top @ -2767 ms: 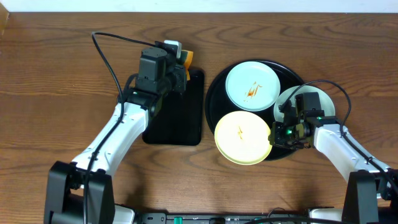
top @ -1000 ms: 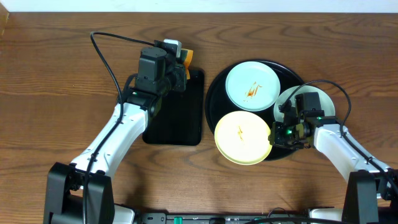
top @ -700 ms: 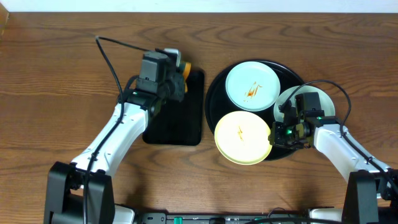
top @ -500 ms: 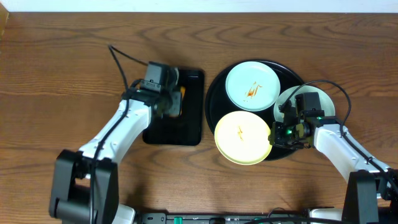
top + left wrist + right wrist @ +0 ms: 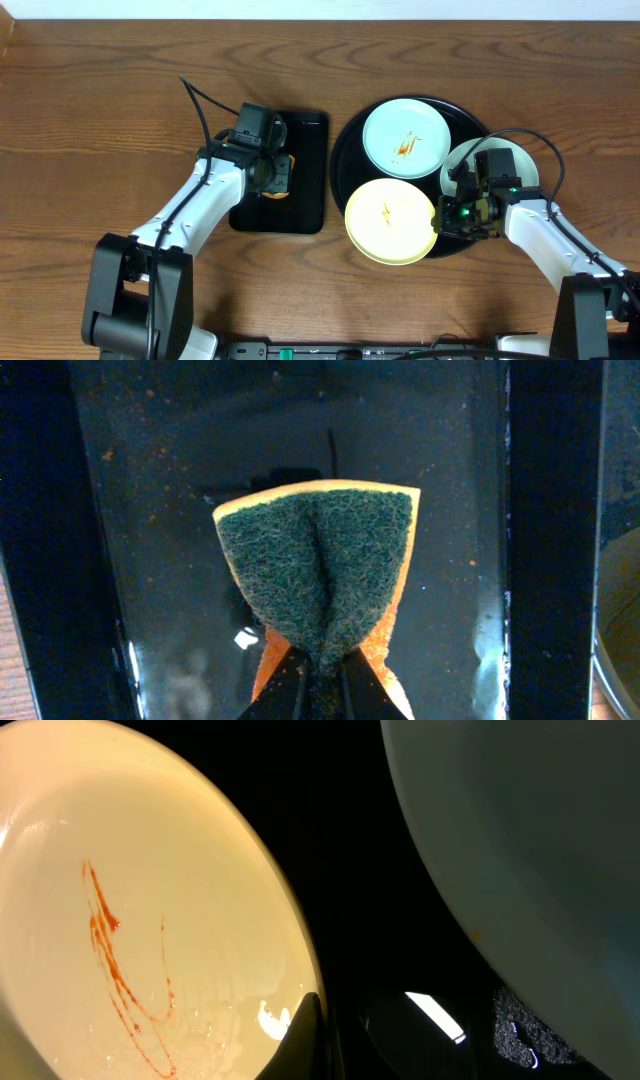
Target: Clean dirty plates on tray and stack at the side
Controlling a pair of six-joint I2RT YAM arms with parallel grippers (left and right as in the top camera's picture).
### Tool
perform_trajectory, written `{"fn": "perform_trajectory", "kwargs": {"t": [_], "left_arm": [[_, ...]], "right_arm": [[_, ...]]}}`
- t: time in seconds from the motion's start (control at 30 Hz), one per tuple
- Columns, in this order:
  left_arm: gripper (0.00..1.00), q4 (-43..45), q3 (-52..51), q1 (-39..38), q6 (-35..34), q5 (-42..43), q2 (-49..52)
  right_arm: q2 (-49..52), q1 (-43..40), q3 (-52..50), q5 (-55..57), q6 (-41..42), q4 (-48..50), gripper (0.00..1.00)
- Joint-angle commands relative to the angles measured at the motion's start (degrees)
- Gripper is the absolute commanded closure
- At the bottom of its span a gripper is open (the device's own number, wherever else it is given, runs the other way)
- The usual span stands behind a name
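Wood-grain tabletop [image 5: 80, 120], dark brown, fills nearly the whole overhead view, with a thin pale band along the top edge of the frame. Right of centre sits the round black tray [image 5: 345, 150], glossy, with a raised rim. Three plates lie on it. A mint plate [image 5: 405, 137] with an orange-red smear is at the upper middle. A yellow plate [image 5: 391, 220] with thin red streaks is at the lower left, its edge reaching over the rim. A second mint plate [image 5: 455, 160] is at the right, largely hidden under the right arm.

The right gripper [image 5: 448, 215] is low between the yellow plate and that right-hand plate. Its fingers are together.

Left of the round tray lies a rectangular black tray [image 5: 305, 190], its floor speckled with orange flecks. Above it the left gripper [image 5: 322, 675] is clamped on a sponge [image 5: 318, 560], folded with its green scouring face outward and orange edges showing.
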Motion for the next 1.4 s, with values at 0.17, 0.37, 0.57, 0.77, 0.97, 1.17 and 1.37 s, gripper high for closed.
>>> {"fn": "perform_trajectory", "kwargs": {"t": [0.17, 0.37, 0.57, 0.77, 0.97, 1.17, 1.37], "left_arm": [[0.93, -3.8, 6.5, -1.6, 0.8, 5.0, -3.5], [0.93, -1.6, 7.8, -8.4, -3.1, 10.7, -4.0], [0.92, 2.9, 7.8, -18.5, -8.9, 10.6, -2.3], [0.93, 7.1, 7.8, -26.8, -16.0, 10.2, 2.2], [0.92, 7.7, 7.8, -32.5, -19.7, 10.5, 7.1], [0.93, 8.6, 7.8, -36.2, -19.7, 10.4, 10.3], [0.92, 9.6, 7.8, -36.2, -19.7, 5.1, 13.1]], "right_arm": [[0.1, 0.5, 0.2, -0.3, 0.0, -0.3, 0.99], [0.1, 0.5, 0.2, -0.3, 0.0, -0.2, 0.99], [0.1, 0.5, 0.2, -0.3, 0.0, -0.3, 0.99], [0.1, 0.5, 0.2, -0.3, 0.0, -0.3, 0.99], [0.1, 0.5, 0.2, -0.3, 0.0, -0.3, 0.99], [0.1, 0.5, 0.2, -0.3, 0.0, -0.3, 0.99], [0.1, 0.5, 0.2, -0.3, 0.0, -0.5, 0.99]]}}
